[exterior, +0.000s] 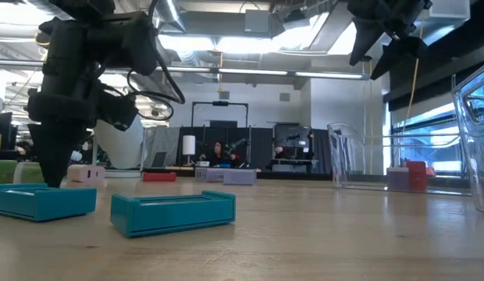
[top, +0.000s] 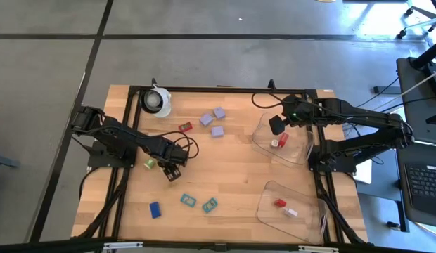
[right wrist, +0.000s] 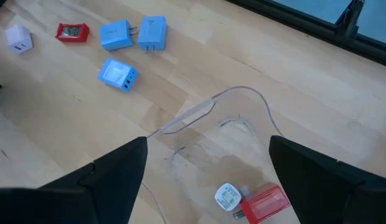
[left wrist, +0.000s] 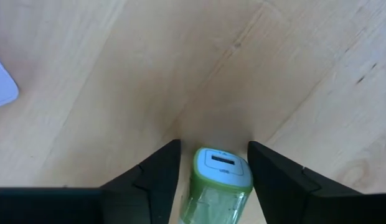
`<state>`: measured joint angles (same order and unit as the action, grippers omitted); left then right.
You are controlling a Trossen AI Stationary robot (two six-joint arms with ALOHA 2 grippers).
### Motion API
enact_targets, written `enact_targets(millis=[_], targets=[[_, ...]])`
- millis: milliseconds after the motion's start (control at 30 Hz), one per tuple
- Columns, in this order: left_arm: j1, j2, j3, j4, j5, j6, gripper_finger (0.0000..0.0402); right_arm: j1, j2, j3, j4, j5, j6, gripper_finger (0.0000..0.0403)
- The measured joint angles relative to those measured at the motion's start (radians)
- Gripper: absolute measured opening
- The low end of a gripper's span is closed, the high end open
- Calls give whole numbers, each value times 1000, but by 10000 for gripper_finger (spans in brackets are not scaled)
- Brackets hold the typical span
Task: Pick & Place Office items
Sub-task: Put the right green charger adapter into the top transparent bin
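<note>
My left gripper [left wrist: 213,144] is open and points down at the table. Its fingers stand on either side of a green piece with a white end [left wrist: 221,177], which lies on the wood [top: 150,163]. My right gripper [right wrist: 207,139] is open and empty, hovering over the far clear tray [top: 297,149]. That tray holds a red piece [right wrist: 264,203] and a white one [right wrist: 228,197]. Lavender blocks [top: 217,131], a red piece [top: 185,127], two teal pieces [top: 188,200] and a blue one [top: 155,209] lie flat on the table. My left gripper has the green piece's white end [left wrist: 222,163] between its fingers, coming from above. A thin gap shows beside one finger [left wrist: 162,171]. At the other finger I cannot tell whether it touches. The piece lies on the table.
A white round roll [top: 158,100] sits near the far left corner. A second clear tray [top: 271,211] near the right front holds a red piece [top: 280,203] and a pale one [top: 290,211]. Bare wood lies between the trays and the teal pieces.
</note>
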<state>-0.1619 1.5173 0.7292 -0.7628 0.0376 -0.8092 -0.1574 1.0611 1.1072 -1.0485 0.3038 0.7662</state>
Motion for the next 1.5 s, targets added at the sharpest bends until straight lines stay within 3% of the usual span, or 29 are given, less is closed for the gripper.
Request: enact_targets(millis=[300, 633, 1100, 1333, 1500], targets=[[-1, 2, 18, 11, 26, -19, 128, 0, 0, 0, 0, 3, -11, 338], [0, 2, 120, 96, -42, -2, 136, 0, 0, 0, 0, 3, -19, 338], [92, 2, 382, 545, -355, 280, 134, 0, 0, 0, 20, -8, -57, 338], [129, 2, 461, 880, -360, 472, 134, 1, 0, 0, 142, -52, -156, 338], [152, 2, 468, 1041, -303, 426, 134, 33, 0, 0, 299, -168, -444, 338]])
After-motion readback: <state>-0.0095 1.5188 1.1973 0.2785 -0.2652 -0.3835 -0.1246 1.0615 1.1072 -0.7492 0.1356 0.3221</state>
